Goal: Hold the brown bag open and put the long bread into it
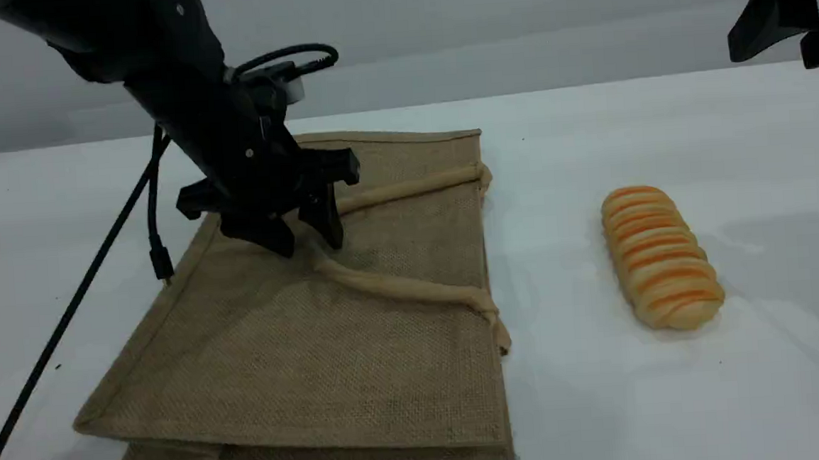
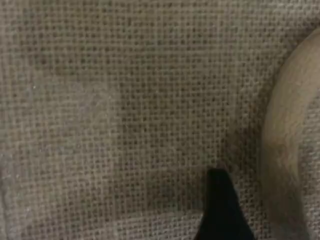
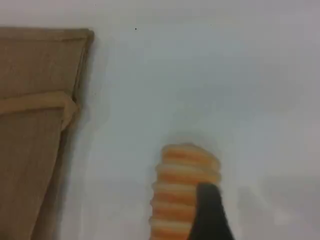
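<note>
The brown bag [image 1: 303,350] lies flat on the white table, its mouth toward the right. One beige handle [image 1: 399,287] loops across its top face. My left gripper [image 1: 309,244] is open, with its fingertips down at the fabric on either side of the handle's bend. In the left wrist view, coarse weave [image 2: 125,110] fills the frame, with the handle [image 2: 285,150] to the right of one fingertip [image 2: 220,205]. The long bread [image 1: 660,257] lies right of the bag. My right gripper [image 1: 774,58] hangs open, high at the far right. The bread [image 3: 175,185] shows below its fingertip [image 3: 210,215].
A black cable [image 1: 66,315] runs down from the left arm and across the table, left of the bag. The bag's far corner [image 3: 35,125] shows at the left of the right wrist view. White table [image 1: 556,178] separates the bag and the bread.
</note>
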